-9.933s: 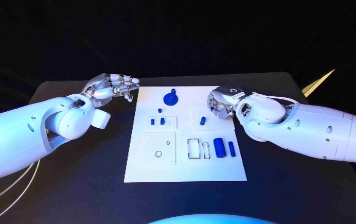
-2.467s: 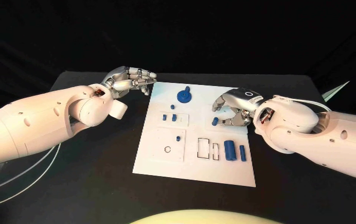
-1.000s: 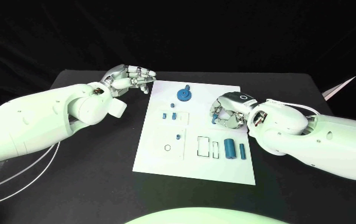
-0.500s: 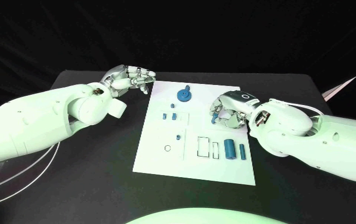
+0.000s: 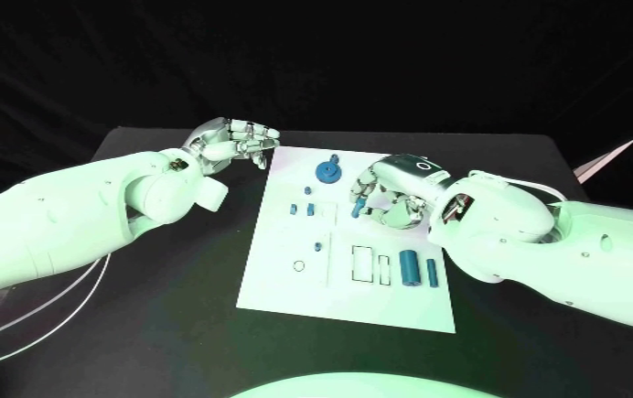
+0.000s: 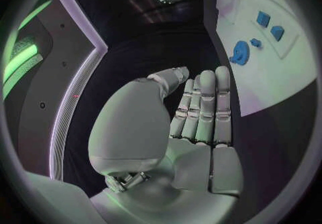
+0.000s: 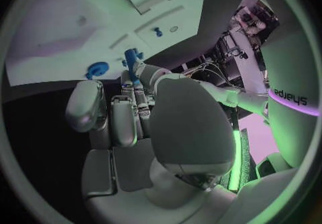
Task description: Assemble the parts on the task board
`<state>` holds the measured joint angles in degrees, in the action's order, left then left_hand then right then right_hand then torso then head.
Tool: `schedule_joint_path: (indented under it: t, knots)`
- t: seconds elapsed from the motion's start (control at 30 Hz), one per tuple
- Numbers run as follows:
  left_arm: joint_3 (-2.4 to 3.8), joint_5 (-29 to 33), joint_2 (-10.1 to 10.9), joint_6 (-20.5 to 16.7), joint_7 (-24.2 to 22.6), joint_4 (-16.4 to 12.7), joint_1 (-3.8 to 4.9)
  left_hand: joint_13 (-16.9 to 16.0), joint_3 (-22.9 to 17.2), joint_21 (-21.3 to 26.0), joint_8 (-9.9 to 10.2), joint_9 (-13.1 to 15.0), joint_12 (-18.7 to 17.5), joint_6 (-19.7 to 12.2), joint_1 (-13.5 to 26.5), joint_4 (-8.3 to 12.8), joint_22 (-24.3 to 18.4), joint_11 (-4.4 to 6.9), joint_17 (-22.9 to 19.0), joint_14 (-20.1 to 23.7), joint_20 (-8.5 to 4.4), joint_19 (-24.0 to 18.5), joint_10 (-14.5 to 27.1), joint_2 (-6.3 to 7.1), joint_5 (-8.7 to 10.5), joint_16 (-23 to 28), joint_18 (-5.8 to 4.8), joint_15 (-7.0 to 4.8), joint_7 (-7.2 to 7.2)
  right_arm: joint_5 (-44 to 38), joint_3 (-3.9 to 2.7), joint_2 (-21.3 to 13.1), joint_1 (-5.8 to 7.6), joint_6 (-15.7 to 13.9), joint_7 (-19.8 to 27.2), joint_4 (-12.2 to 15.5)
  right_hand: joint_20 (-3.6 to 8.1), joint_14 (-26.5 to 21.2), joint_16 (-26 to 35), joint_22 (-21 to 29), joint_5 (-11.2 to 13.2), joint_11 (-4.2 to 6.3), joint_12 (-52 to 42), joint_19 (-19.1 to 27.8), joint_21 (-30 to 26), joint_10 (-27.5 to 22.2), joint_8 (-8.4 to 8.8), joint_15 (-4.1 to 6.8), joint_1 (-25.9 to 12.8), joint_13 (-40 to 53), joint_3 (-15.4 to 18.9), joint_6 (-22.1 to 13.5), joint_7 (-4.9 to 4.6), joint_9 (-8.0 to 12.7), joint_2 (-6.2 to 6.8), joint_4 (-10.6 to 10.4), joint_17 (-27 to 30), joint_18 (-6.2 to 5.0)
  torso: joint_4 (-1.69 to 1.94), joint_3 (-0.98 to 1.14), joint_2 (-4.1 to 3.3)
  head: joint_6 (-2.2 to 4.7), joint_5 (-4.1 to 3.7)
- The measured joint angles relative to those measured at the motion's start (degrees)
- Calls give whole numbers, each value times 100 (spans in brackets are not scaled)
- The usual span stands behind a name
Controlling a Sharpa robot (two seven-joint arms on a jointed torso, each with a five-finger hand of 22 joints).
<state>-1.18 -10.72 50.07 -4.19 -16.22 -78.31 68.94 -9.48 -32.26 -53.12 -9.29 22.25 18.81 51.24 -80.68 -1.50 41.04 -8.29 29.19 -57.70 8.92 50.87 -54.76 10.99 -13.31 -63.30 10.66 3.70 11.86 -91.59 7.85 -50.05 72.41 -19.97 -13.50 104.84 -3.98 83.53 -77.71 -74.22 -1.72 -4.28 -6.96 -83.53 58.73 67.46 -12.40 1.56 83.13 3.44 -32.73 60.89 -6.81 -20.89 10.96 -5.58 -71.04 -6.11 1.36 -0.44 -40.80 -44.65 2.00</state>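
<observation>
Right hand (image 5: 396, 199) has a small blue plastic peg (image 5: 356, 209) pinched at its fingers, pointing down over the white board (image 5: 396, 311); left hand (image 5: 235, 145) idles curled, empty.

The right robot hand (image 5: 391, 199) has carried the small blue peg (image 5: 356, 208) it pinches off its earlier spot on the white board (image 5: 346, 306), lifting it and shifting it toward nine o'clock, nearer the two small blue pieces (image 5: 302, 209). The spot where the peg stood now lies under the hand.
</observation>
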Motion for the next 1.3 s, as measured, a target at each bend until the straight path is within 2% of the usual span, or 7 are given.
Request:
schedule_joint_path:
  t: [0.13, 0.43, 0.73, 0.83, 1.03, 1.2, 1.3]
  knots:
    - [0, 4, -22, 3, -2, 8, 0, 0, 0, 0, 0, 0, 5, 0, 0, 0, 0, 0, -2, 0, 0, 0, 0, 0, 0, 0, 0, 0, 0, -13, -6, 313, -93, -99, 79, 26, 0, 0, 0, 0, 0, 0, 0, 0, 0, 0, 0, 0, 0, 0, 0, 0, 0, 0, 0, 0, 0, 0, 2, 0, 1, 1, 47]
    - [0, 19, -77, 3, -2, 17, -1, 0, 0, 0, 0, 0, 30, 0, 0, 0, 0, 0, -2, 0, 0, 0, 0, 0, 0, 0, 0, 0, 0, -130, 17, 1000, -516, -201, 224, -105, 0, 0, 0, 0, 0, 0, 0, 0, 0, 1, -1, 0, 0, 0, -1, -2, -2, 0, 0, 1, 0, 0, 5, -8, 0, 13, 166]
    - [-1, 31, -97, -6, 11, 10, -1, 0, 0, 0, 0, -1, 31, 0, 0, 0, 0, 0, -3, 0, 0, 0, 0, 0, 0, 0, 0, 0, 0, -190, 74, 1265, -774, -178, 291, -446, 0, 0, -1, 0, 0, -3, 1, 0, 0, 22, -2, 0, -20, -1, -26, -2, -2, -34, 20, 26, 0, 0, -2, -8, -10, -18, 297]
    - [-1, 33, -105, -7, 17, 2, -1, 0, 0, 0, 0, -1, 31, 0, 0, 0, 0, 0, -3, 0, 0, 0, 0, 0, 0, 0, 0, 0, 0, -205, 82, 1323, -859, -172, 303, -531, 0, 0, -1, 0, 0, -6, 25, 0, 0, 25, -3, 0, -20, -1, -48, -2, -2, -36, 20, 48, 0, 0, -2, -4, -13, -37, 315]
    - [-1, 36, -109, -7, 26, -1, -1, 0, 0, 0, 0, -1, 31, 0, 0, 0, -1, 0, -3, 0, 0, 0, 0, 0, 0, 0, 0, 0, 0, -219, 94, 1411, -974, -171, 306, -624, 0, 0, -1, 0, 0, -13, 30, 0, 0, 32, -3, 0, -20, -1, -48, -3, -2, -37, 20, 48, 0, 0, 0, 4, -16, -43, 312]
    - [-1, 37, -111, -7, 30, -1, -1, -1, 0, 0, 0, -2, 31, 0, 0, 0, -1, 0, -3, 0, 0, 0, 0, 0, 0, 0, 0, 0, 0, -234, 83, 1422, -986, -171, 299, -653, 0, 0, -15, 0, 0, -13, 30, 0, 0, 32, -3, 0, -20, -1, -63, -6, -5, -37, 20, 63, 0, 0, 1, 4, -16, -62, 311]
    - [-1, 37, -110, -6, 32, 1, -1, -1, 0, 0, 0, -2, 31, 0, 0, 0, -1, 0, -4, 0, 0, 0, 0, 0, 0, 0, 0, 0, 0, -240, 81, 1420, -990, -164, 294, -660, 0, 0, -15, 0, 0, -13, 30, 0, 0, 32, -67, 0, -20, -1, -63, -87, -8, -146, 20, 63, 0, 0, 1, 4, -15, -74, 317]
